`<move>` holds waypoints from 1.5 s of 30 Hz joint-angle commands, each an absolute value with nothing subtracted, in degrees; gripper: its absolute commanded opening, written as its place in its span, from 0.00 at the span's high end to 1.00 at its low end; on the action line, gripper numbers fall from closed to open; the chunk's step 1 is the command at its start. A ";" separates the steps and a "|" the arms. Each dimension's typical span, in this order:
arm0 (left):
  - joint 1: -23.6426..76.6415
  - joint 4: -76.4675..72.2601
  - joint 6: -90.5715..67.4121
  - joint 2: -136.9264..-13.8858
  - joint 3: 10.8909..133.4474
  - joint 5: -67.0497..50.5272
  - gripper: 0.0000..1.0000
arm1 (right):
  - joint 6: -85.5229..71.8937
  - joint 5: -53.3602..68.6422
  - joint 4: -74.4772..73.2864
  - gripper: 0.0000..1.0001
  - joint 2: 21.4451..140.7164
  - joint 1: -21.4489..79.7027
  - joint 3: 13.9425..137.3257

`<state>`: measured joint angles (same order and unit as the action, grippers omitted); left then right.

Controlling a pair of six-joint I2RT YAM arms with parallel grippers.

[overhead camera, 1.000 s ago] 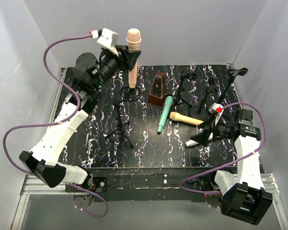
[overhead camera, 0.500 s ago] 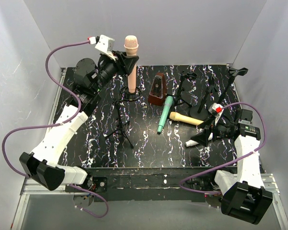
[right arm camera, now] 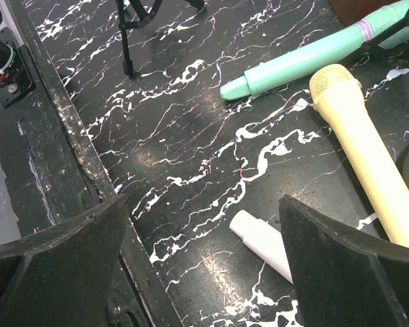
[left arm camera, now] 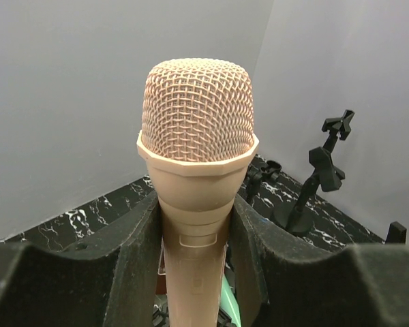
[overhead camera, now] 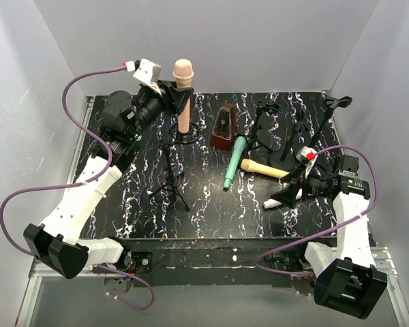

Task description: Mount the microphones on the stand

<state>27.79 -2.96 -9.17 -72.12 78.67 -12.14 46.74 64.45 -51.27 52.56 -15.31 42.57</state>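
My left gripper [overhead camera: 174, 97] is shut on the peach-pink microphone [overhead camera: 183, 85], holding it upright at the back left. In the left wrist view the mesh head [left arm camera: 196, 112] rises above my gripper [left arm camera: 194, 259]. Its lower end reaches a black round stand [overhead camera: 185, 135]; I cannot tell whether it sits in it. The teal-green microphone [overhead camera: 233, 162] and the pale yellow one [overhead camera: 264, 168] lie in mid table. The white microphone [right arm camera: 261, 240] lies flat on the table below my open right gripper [right arm camera: 204, 266], untouched. That gripper [overhead camera: 291, 188] is low at the right.
A black tripod stand [overhead camera: 169, 174] stands in front of the left gripper. The brown metronome [overhead camera: 224, 128] is at the back centre. Several black stands [overhead camera: 296, 136] with clips crowd the back right. The table's front edge [right arm camera: 75, 157] runs close to the right gripper.
The left gripper has come down and slightly left with the peach-pink microphone. The right arm has not moved.
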 commanded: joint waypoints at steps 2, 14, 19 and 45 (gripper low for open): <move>27.42 -2.46 -7.56 -69.70 75.07 -14.67 1.00 | 47.20 65.48 -50.89 0.03 52.56 -15.47 42.72; 27.42 -0.62 -9.58 -63.99 68.64 -15.65 0.19 | 47.29 65.83 -51.06 0.03 52.47 -15.47 42.71; 27.42 5.52 -9.32 -60.56 69.17 -14.68 0.02 | 47.46 65.92 -51.07 0.03 52.56 -15.47 42.71; 27.42 19.43 -9.40 -26.73 43.88 -13.18 0.02 | 47.29 66.27 -50.98 0.03 52.47 -15.47 42.45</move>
<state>27.57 18.87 -8.23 -28.93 48.66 -14.28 46.76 64.66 -51.27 52.60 -15.31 42.52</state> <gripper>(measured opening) 0.981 0.973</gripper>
